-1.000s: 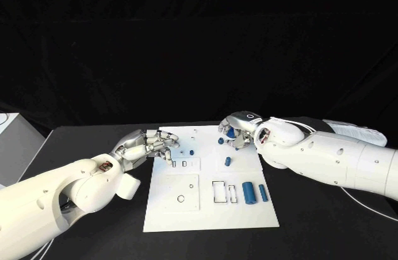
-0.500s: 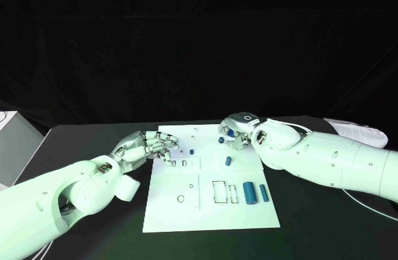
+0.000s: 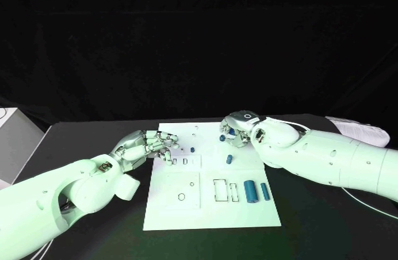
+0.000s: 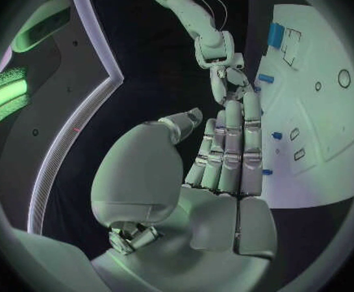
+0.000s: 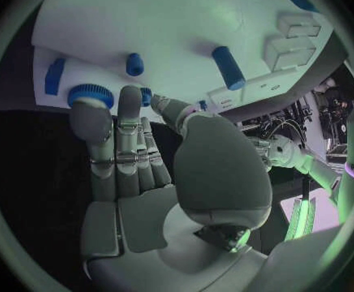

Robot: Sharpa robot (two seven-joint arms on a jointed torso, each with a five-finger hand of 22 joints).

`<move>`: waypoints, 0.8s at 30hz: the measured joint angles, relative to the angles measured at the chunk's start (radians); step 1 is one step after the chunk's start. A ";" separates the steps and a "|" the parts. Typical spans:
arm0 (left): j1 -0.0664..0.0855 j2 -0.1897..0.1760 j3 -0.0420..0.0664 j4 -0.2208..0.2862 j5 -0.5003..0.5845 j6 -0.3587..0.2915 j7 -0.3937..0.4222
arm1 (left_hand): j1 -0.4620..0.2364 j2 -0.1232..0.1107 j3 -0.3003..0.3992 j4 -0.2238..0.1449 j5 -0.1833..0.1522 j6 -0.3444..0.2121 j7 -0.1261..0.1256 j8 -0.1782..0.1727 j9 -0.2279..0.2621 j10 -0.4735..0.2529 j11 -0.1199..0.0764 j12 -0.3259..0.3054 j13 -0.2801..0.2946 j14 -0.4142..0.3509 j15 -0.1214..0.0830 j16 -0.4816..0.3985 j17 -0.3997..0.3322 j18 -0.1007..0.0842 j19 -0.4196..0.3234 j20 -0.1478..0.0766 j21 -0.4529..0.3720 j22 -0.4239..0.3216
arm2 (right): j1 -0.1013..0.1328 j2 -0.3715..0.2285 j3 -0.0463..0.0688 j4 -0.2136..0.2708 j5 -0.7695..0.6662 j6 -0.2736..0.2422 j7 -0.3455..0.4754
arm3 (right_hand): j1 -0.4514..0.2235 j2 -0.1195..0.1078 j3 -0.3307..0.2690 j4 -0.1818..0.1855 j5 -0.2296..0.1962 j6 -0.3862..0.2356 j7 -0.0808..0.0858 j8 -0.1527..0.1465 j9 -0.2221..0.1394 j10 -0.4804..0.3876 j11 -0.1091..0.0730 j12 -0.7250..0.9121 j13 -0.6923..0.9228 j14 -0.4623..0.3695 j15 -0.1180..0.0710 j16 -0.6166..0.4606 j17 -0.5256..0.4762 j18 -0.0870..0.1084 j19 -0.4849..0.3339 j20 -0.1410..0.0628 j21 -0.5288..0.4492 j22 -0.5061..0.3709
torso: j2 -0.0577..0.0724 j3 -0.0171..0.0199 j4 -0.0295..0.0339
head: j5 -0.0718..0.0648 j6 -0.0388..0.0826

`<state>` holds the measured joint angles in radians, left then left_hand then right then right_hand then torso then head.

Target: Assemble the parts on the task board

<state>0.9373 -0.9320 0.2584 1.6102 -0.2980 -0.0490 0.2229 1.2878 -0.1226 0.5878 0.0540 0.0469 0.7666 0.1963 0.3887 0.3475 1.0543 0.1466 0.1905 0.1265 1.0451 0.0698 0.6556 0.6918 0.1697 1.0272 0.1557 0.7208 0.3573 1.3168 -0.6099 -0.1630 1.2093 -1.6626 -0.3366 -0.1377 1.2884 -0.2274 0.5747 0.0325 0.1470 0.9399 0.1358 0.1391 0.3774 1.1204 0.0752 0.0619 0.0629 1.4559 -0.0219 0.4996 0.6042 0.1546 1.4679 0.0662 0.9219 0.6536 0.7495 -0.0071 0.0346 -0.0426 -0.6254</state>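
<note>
In the head view the task board (image 3: 211, 205) lies between the 2 hands; the left hand (image 3: 149, 146) hangs over the board's far-left edge with its fingers curled down toward 2 small slots, and I cannot tell if it holds anything; the right hand (image 3: 240, 130) sits at the far right edge, fingers bent over a small blue part (image 3: 222, 138); another blue peg (image 3: 228, 160) stands just beside it, and 2 long blue parts (image 3: 249, 190) lie well apart from both hands. In the left wrist view the left hand (image 4: 217, 169) has its fingers straight and close together, with nothing in them that I can see; small blue parts (image 4: 277, 135) lie just past the fingertips. In the right wrist view the right hand (image 5: 136, 156) has straight fingers touching a round blue part (image 5: 91, 95); it may not have a real hold, so the part could roll away or slip off the edge; the fingers could also bump the short blue peg (image 5: 134, 64) nearby.
</note>
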 measured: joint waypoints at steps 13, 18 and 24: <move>0.000 0.001 0.000 0.001 0.000 0.001 -0.001 | 0.000 0.000 0.000 0.000 0.000 0.000 0.000 0.000 0.000 0.000 0.000 0.000 0.000 0.000 0.000 0.000 0.000 0.000 0.000 0.000 0.000 0.000 | 0.000 0.021 0.000 -0.025 0.015 0.036 -0.009 | -0.004 0.004 0.007 0.007 -0.006 0.000 0.000 0.000 -0.001 -0.004 0.004 0.000 0.000 -0.001 0.001 0.004 0.000 0.000 0.000 0.000 0.000 -0.004 | 0.002 -0.0001 0.0003 | 0.000 -0.005; 0.000 0.000 0.000 0.002 0.000 0.001 -0.001 | 0.000 0.000 0.003 0.003 0.000 0.000 0.000 0.000 0.000 0.000 0.000 0.000 -0.001 0.000 0.000 0.000 -0.001 0.000 0.000 0.000 0.000 -0.001 | 0.000 0.026 0.001 -0.038 0.018 0.044 -0.012 | -0.004 0.004 0.008 0.008 -0.006 0.000 0.000 0.000 -0.001 -0.004 0.004 0.000 0.000 -0.004 0.004 0.008 0.000 0.000 0.000 0.000 0.000 -0.004 | 0.003 -0.0001 0.0008 | 0.002 -0.006; 0.000 0.000 0.000 0.002 0.000 0.001 -0.001 | 0.000 0.000 0.003 0.003 0.000 0.000 0.000 0.000 0.000 0.000 0.000 0.000 -0.001 0.000 0.000 0.000 -0.001 0.000 0.000 0.000 0.000 -0.001 | 0.001 0.032 0.001 -0.044 0.019 0.046 -0.014 | -0.009 0.009 0.014 0.014 -0.006 0.004 0.004 0.000 -0.001 -0.001 0.007 0.000 0.000 -0.004 0.004 0.014 0.000 0.000 0.000 0.000 0.000 -0.003 | 0.004 -0.0002 0.0000 | 0.004 -0.010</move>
<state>0.9369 -0.9324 0.2584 1.6120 -0.2982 -0.0475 0.2217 1.2879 -0.1226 0.5906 0.0567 0.0469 0.7666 0.1964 0.3887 0.3472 1.0543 0.1465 0.1906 0.1255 1.0451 0.0698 0.6557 0.6911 0.1696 1.0272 0.1557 0.7210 0.3561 1.3173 -0.5784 -0.1623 1.1657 -1.6435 -0.2910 -0.1518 1.2792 -0.2184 0.5892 0.0469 0.1414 0.9438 0.1397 0.1390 0.3761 1.1196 0.0819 0.0619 0.0630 1.4520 -0.0181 0.5131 0.6040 0.1546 1.4678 0.0663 0.9218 0.6508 0.7537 -0.0073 0.0346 -0.0384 -0.6353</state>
